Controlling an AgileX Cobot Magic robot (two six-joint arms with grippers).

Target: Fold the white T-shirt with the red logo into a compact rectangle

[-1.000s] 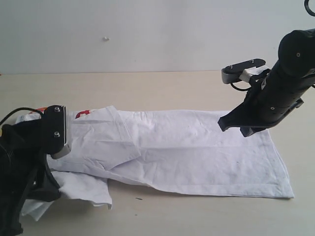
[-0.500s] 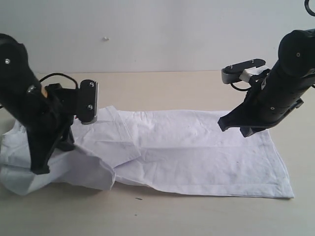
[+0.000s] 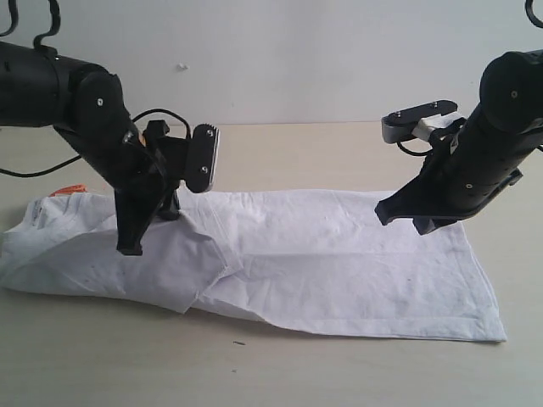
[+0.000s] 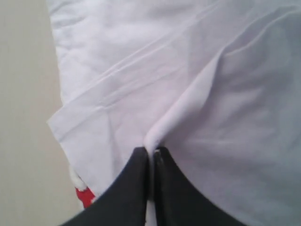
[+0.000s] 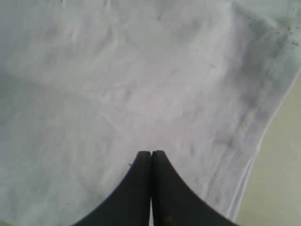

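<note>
The white T-shirt (image 3: 339,254) lies lengthwise across the table as a long folded band. My left gripper (image 3: 129,246) is over its left part, shut on a raised ridge of the white T-shirt (image 4: 141,70) that rises between the fingertips of the left gripper (image 4: 150,151). A small piece of the red logo (image 4: 84,195) peeks out beside the left fingers; the rest is hidden under cloth. An orange neck tag (image 3: 69,190) shows at the far left. My right gripper (image 3: 382,216) hovers above the right part of the T-shirt (image 5: 117,70), and this right gripper (image 5: 151,153) is shut and holds nothing.
The pale wooden table (image 3: 280,373) runs under the shirt, with a bare strip in front and behind. A light wall (image 3: 280,59) stands at the back. The shirt's hem (image 3: 488,305) ends near the right side.
My left arm has swung from the near left corner up and to the right, dragging the shirt's left part with it and laying the loose sleeve over. The right arm has not moved.
</note>
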